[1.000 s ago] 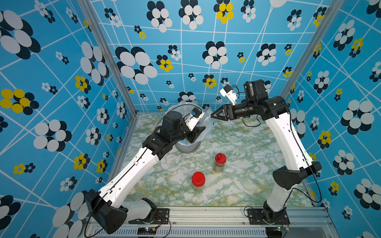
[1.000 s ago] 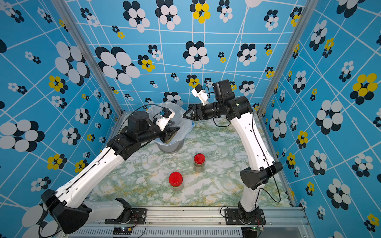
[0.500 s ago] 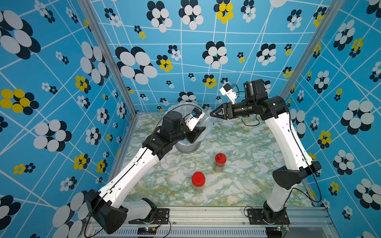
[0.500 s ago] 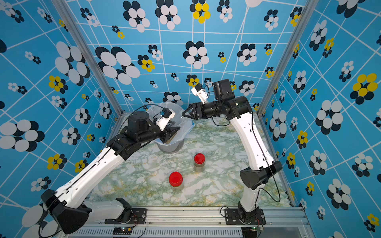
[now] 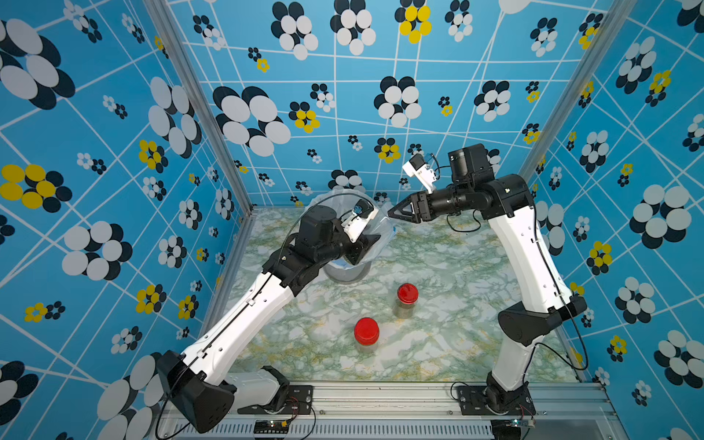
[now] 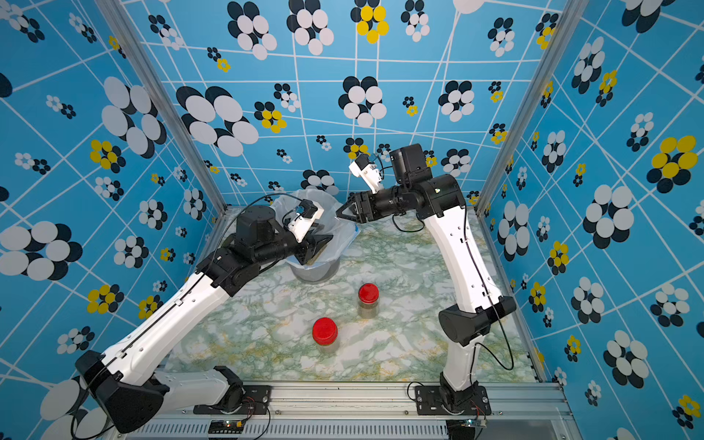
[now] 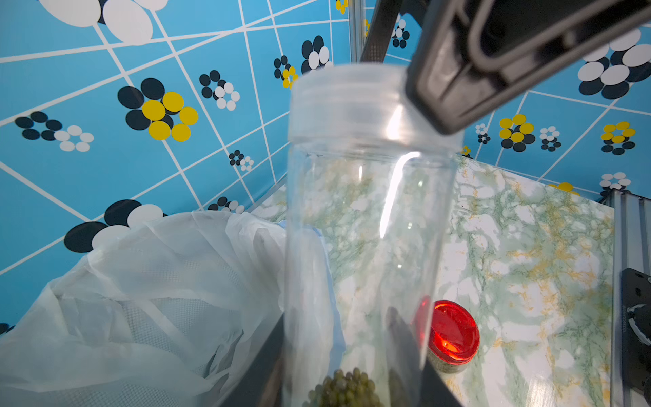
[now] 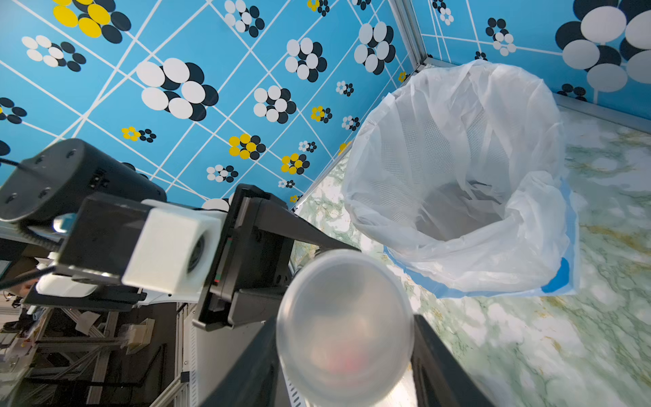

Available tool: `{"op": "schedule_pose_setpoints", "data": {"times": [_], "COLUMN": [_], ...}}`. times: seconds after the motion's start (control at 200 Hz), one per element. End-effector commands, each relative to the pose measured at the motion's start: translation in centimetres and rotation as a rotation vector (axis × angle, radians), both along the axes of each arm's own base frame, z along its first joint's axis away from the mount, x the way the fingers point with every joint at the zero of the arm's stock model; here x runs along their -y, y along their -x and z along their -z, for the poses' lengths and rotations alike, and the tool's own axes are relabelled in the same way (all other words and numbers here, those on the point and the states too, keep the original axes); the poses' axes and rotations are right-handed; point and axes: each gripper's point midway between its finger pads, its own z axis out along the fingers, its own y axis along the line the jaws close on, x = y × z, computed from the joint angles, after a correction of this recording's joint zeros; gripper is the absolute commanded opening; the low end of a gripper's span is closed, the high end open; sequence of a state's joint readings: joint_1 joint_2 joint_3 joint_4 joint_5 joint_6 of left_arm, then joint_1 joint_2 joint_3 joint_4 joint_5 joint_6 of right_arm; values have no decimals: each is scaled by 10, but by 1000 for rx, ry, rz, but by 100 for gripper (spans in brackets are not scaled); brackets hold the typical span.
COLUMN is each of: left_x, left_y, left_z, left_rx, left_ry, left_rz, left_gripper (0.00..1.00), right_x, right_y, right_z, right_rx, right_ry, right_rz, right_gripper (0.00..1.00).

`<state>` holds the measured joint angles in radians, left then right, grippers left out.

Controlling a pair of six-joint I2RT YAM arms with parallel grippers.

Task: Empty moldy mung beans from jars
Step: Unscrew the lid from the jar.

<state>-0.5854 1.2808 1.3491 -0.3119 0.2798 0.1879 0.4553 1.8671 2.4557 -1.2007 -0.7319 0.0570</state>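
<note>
The bin (image 5: pixel 344 272) is set at the back of the table (image 5: pixel 449 343). A short jar (image 5: pixel 407 301) is placed before it, a second short jar (image 5: pixel 366 336) nearer the front. A tall jar (image 7: pixel 366 211) is held beside the bin between the left gripper (image 5: pixel 367 245) and right gripper (image 5: pixel 394 215).

Olive beans (image 7: pixel 347 387), red lids (image 5: pixel 407 293) — blue flowered walls (image 5: pixel 343 114).

Left arm (image 5: pixel 244 324) and right arm (image 5: pixel 529 259) both reach rearward, left gripper (image 5: pixel 367 244) and right gripper (image 5: pixel 394 214) nearly tip to tip, jaws clamped.
</note>
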Motion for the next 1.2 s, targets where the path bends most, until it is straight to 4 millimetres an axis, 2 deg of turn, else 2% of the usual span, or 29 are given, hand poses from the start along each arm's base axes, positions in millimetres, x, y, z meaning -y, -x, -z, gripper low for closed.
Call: {"op": "schedule_pose_setpoints", "data": {"times": [0.0,0.12,0.265,0.42,0.545,0.615,0.72,0.775,0.844,0.884,1.064,1.144,1.194], "left_x": [-4,-7,-5,-6,-3,-3,-8,-10,-10,-10,-9,-3,0], "left_y": [4,6,4,6,9,8,2,1,0,1,-6,-7,-8], "left_z": [-17,-21,-17,-21,-22,-21,-19,-21,-24,-25,-24,-22,-21], "left_rx": [42,39,-8,-7,-41,-57,-50,-42,-24,-12,54,75,77], "left_ry": [34,36,46,75,94,89,89,93,102,104,47,28,25], "left_rz": [12,28,58,83,130,127,81,66,53,45,-48,-70,-79], "left_gripper": [14,14,14,14,15,15,15,15,15,15,15,15,14], "right_x": [5,6,8,18,25,27,32,40,52,54,49,36,25], "right_y": [14,19,45,62,48,38,26,9,-9,-12,-16,-17,-15], "right_z": [4,9,6,14,19,20,7,-4,-16,-21,-30,-27,-28], "right_rx": [128,229,378,526,609,623,567,528,470,426,127,2,-36], "right_ry": [75,74,47,85,144,166,146,148,146,118,-67,-151,-190], "right_rz": [-71,-113,-237,-308,-250,-204,-93,41,210,266,426,434,420], "right_gripper": [35,35,39,40,42,48,59,66,67,68,70,70,74]}}
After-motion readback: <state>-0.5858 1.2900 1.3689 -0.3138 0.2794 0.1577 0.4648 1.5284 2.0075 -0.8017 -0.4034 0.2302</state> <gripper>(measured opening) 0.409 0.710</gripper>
